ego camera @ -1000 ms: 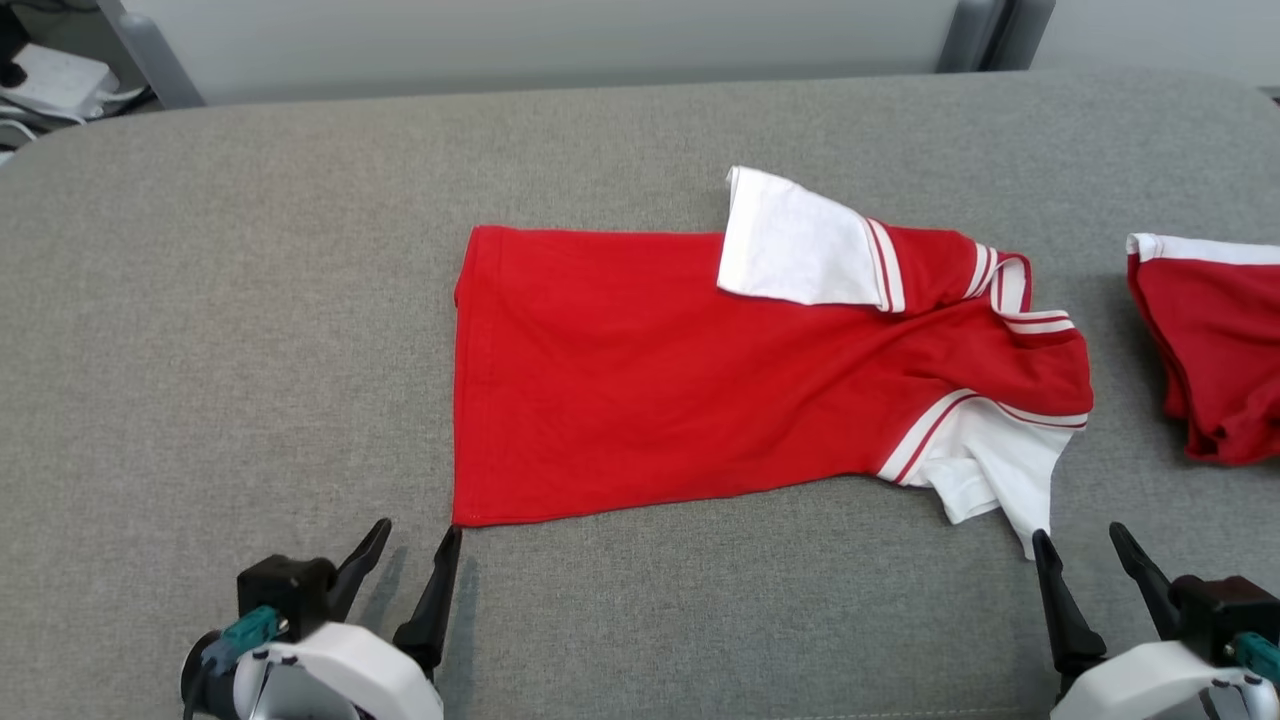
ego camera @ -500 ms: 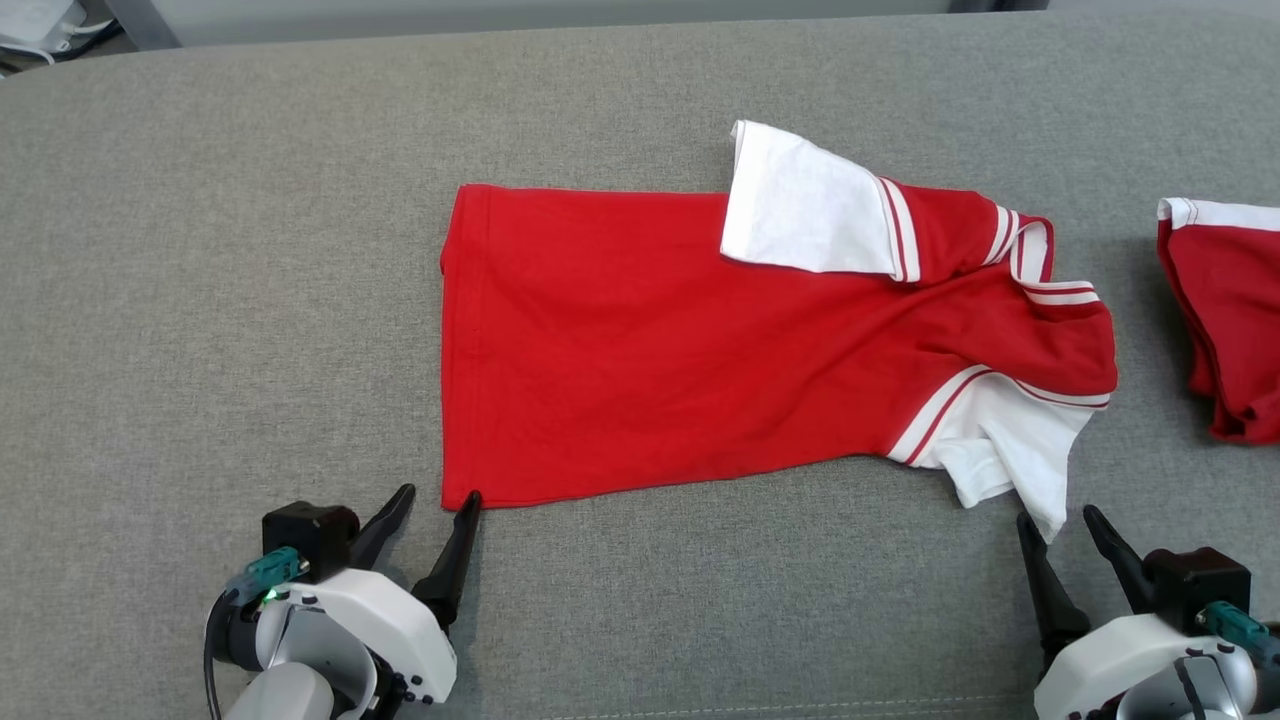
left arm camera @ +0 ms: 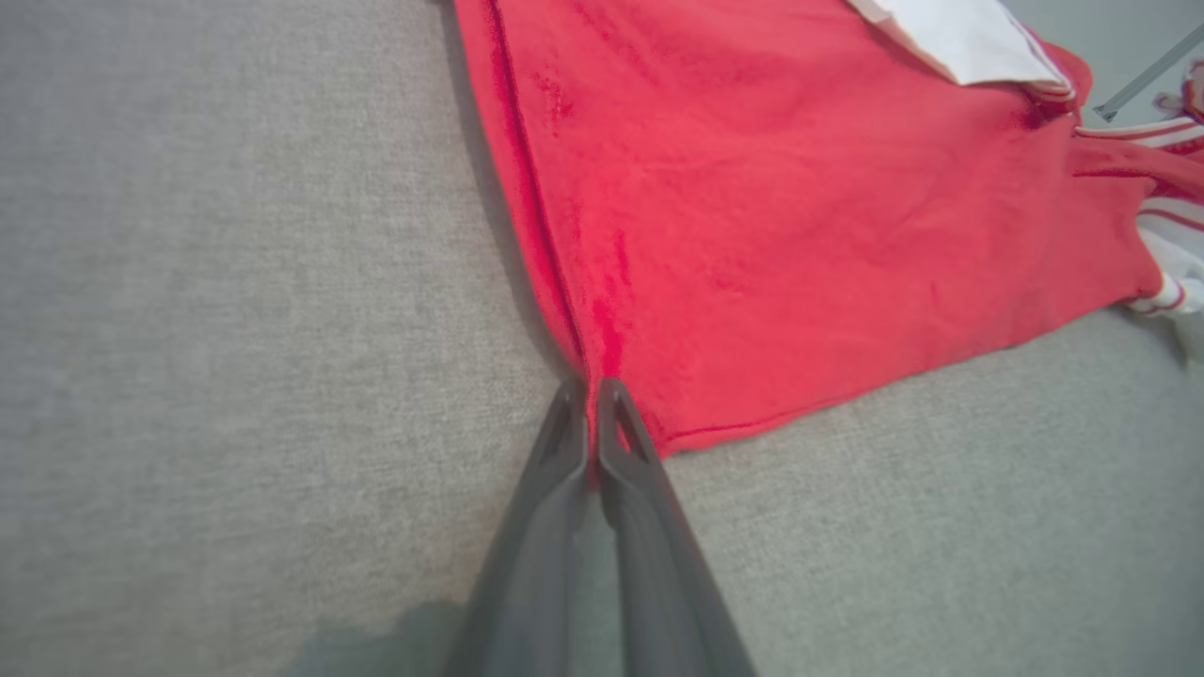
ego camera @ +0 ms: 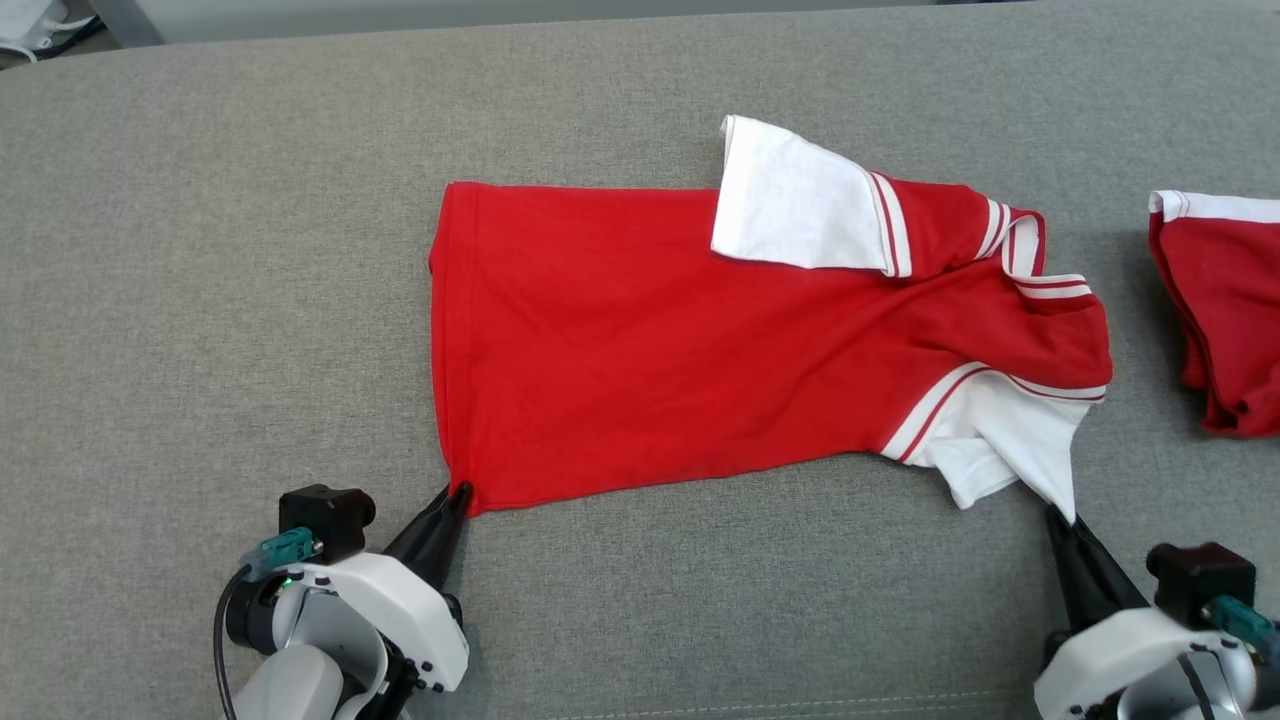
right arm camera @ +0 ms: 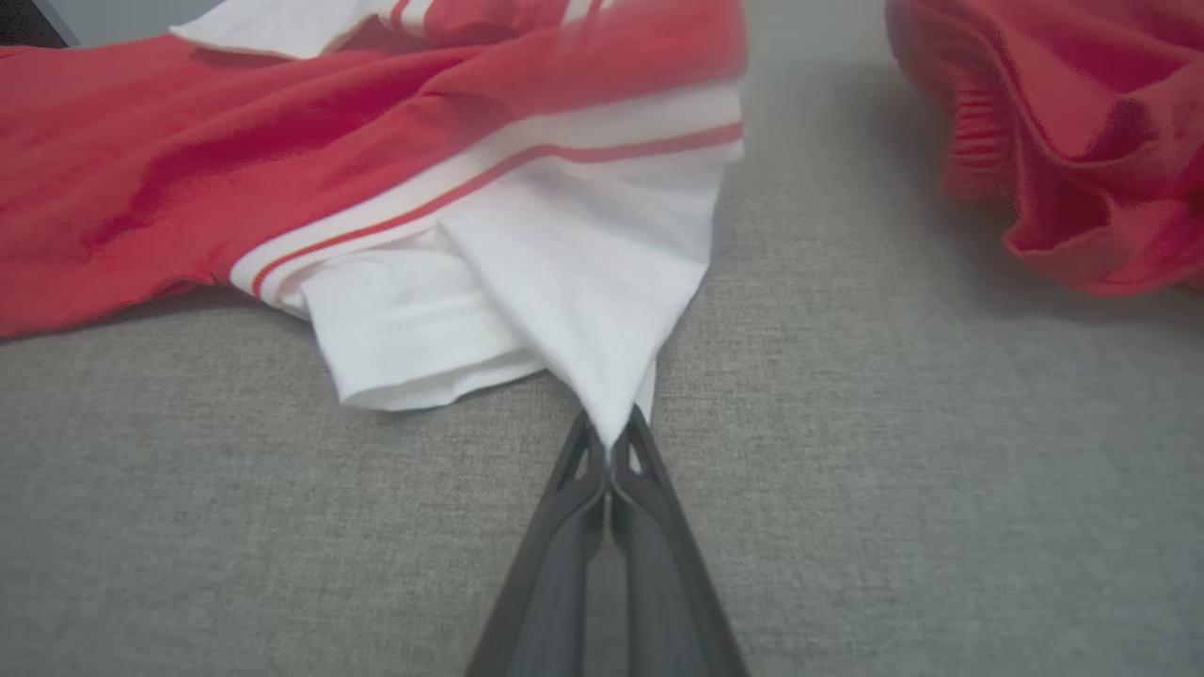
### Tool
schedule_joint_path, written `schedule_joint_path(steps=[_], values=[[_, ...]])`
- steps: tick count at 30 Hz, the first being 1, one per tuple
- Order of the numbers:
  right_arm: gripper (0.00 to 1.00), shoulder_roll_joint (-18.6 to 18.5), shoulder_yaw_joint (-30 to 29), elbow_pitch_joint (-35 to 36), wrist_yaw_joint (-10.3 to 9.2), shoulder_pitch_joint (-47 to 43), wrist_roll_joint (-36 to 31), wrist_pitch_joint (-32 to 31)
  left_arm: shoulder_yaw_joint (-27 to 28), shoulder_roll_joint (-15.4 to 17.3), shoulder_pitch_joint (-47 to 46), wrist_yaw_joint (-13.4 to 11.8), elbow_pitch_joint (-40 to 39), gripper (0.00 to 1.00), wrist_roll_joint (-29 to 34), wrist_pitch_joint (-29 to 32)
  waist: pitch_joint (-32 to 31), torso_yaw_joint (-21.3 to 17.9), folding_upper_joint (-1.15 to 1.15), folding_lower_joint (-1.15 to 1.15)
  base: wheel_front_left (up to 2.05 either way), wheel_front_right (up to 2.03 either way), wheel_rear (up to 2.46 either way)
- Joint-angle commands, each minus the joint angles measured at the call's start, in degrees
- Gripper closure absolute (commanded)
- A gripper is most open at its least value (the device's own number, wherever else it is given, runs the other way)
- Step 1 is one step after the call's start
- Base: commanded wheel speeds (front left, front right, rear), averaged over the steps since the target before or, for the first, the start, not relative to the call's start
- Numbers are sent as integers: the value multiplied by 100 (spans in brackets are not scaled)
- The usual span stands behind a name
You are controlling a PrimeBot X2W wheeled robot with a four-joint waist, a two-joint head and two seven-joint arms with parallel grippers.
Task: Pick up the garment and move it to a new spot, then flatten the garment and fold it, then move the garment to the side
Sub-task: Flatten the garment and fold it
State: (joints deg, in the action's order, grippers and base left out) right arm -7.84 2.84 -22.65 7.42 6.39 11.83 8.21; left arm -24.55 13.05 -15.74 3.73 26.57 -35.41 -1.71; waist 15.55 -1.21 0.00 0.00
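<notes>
Both pinched shut on cloth: left tool [ego camera: 457, 493] on the near hem corner of the red-and-white shirt [ego camera: 650, 350], right tool [ego camera: 1056, 516] on its white sleeve [ego camera: 1040, 460] tip. Shirt lies mid-worktop [ego camera: 200, 300], collar end rumpled. Only the grasp looks done; lift, move, flatten, fold, set-aside all remain.

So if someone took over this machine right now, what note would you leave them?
Left gripper: jaws shut on the near hem corner of the red shirt.
Right gripper: jaws shut on the tip of its white sleeve.
The shirt lies on the grey cushion, sleeves rumpled; a second red garment sits to the right.
Done: both grips taken.
Left: lift, move, flatten, fold, set aside.
</notes>
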Motion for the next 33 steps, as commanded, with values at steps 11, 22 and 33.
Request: schedule_joint_path(steps=[11,22,33], values=[[100,-169,-259,1990,7,-1854,621,-515,711,446,1529,-549,-1960,100,-662,229,246,96,0,0,0,0,0],[100,-103,-417,1202,7,3722,3874,-2738,1347,1490,-2271,-386,-1862,100,-1964,3012,400,-281,0,0,0,0,0],[100,261,134,-1359,7,8457,3110,-1690,1288,1344,-6398,-2,34,100,-938,1560,514,-321,0,0,0,0,0]])
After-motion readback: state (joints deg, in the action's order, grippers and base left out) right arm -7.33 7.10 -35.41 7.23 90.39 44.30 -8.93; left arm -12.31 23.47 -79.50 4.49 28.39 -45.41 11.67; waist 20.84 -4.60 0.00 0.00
